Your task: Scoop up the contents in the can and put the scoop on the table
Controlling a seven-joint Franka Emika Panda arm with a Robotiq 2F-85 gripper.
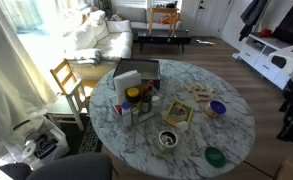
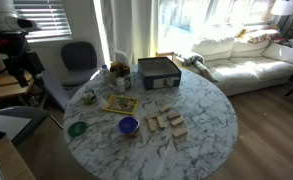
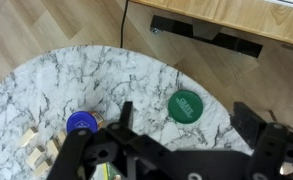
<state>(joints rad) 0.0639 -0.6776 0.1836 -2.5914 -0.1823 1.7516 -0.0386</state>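
The small silver can (image 1: 167, 139) stands near the front edge of the round marble table (image 1: 236, 125). It also shows in an exterior view (image 2: 89, 97), near the table (image 2: 211, 115) edge. I cannot make out a scoop. My gripper (image 3: 186, 125) is open and empty, held high above the table edge (image 3: 46, 85), to the side of the flat green lid (image 3: 186, 105) and the purple-lidded tub (image 3: 82, 122). The can is hidden in the wrist view. The dark arm shows at the picture's edge in both exterior views (image 1: 291, 105) (image 2: 21, 55).
A dark box (image 1: 136, 72) (image 2: 158, 70), jars (image 1: 136, 100), a picture card (image 1: 178, 112) (image 2: 121, 103), wooden blocks (image 2: 166, 122), the purple-lidded tub (image 1: 218, 108) (image 2: 128, 126) and the green lid (image 1: 215, 156) (image 2: 77, 128) lie on the table. A wooden chair (image 1: 66, 80) and a sofa (image 1: 101, 40) stand beyond.
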